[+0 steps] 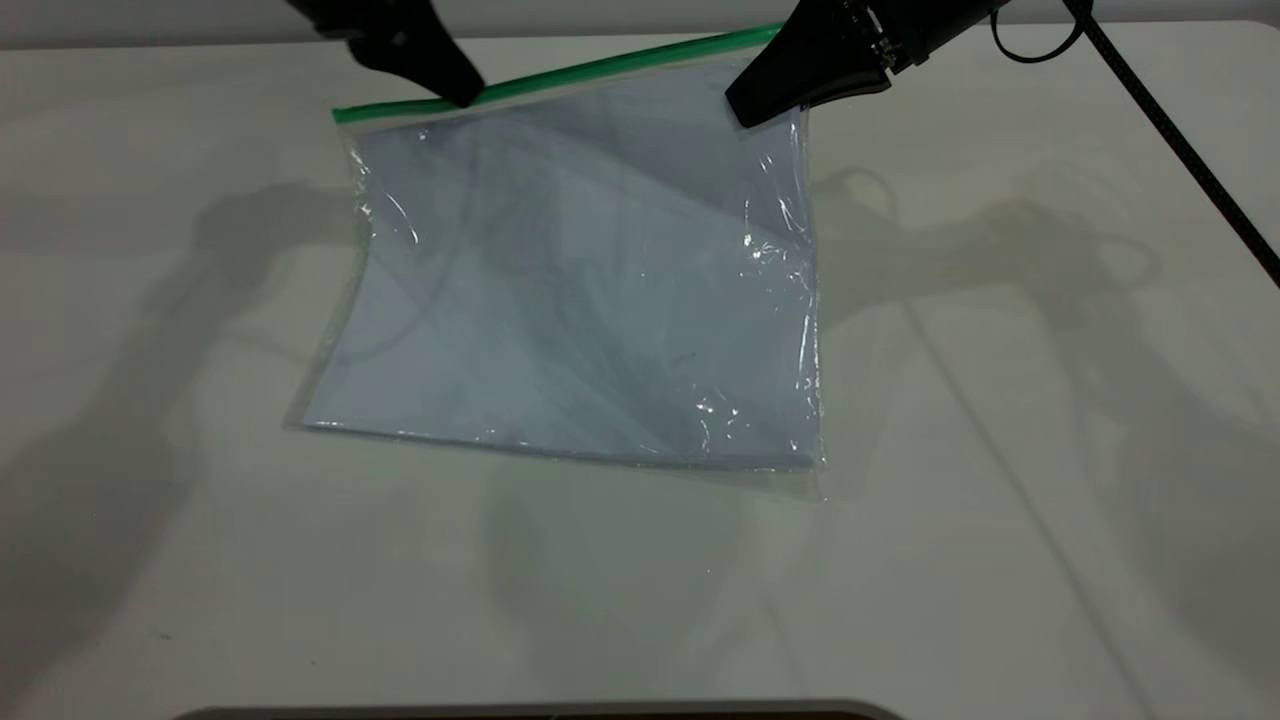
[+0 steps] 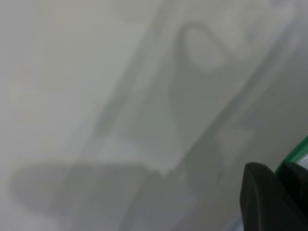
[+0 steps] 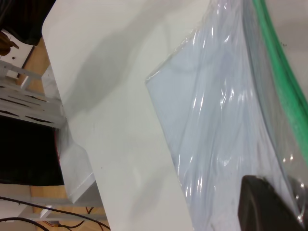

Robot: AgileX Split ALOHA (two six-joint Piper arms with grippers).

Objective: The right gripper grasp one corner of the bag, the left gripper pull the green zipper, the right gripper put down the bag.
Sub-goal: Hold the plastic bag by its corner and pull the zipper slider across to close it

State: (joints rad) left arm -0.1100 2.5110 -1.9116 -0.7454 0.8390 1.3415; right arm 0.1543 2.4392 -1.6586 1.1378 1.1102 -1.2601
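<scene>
The bag, a clear pouch with white paper sheets inside, hangs tilted over the white table, its lower edge resting on the surface toward six o'clock and its green zipper edge lifted toward twelve o'clock. The right gripper clamps the pouch at the corner near one o'clock, jaws closed on the plastic just beneath the green strip. The left gripper sits on the zipper at about eleven o'clock, its tip pinching the strip. The strip's free end lies farther toward ten o'clock.
</scene>
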